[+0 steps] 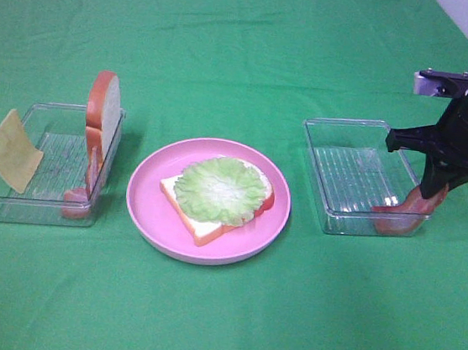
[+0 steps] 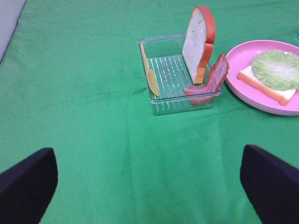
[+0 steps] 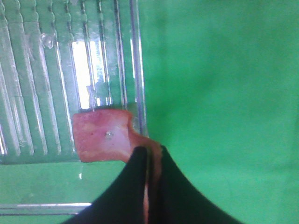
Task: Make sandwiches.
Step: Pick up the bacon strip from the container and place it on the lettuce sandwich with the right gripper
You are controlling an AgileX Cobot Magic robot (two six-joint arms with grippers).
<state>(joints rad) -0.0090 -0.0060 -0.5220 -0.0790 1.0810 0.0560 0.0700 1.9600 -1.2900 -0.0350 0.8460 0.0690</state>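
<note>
A white bread slice (image 1: 199, 222) lies on the round pink plate (image 1: 143, 190) with a pale green lettuce leaf (image 1: 221, 189) on top. The left clear tray (image 1: 55, 108) holds a yellow cheese square (image 1: 13, 151) leaning on its left wall, a second bread slice (image 1: 104, 101) standing upright and a bacon strip (image 1: 91, 171). My right gripper (image 1: 431, 197) is shut on another bacon strip (image 1: 398, 221) at the near right corner of the right tray (image 1: 345, 124); the right wrist view shows the grip (image 3: 149, 158) on the strip (image 3: 100, 137). My left gripper (image 2: 149, 177) is open and empty, short of the left tray.
A green cloth covers the whole table. The left wrist view shows the cheese (image 2: 152, 79), the upright bread (image 2: 198, 37), the bacon (image 2: 212, 79) and the plate (image 2: 238, 56) beyond the left gripper. The right arm stands above the right tray's right edge.
</note>
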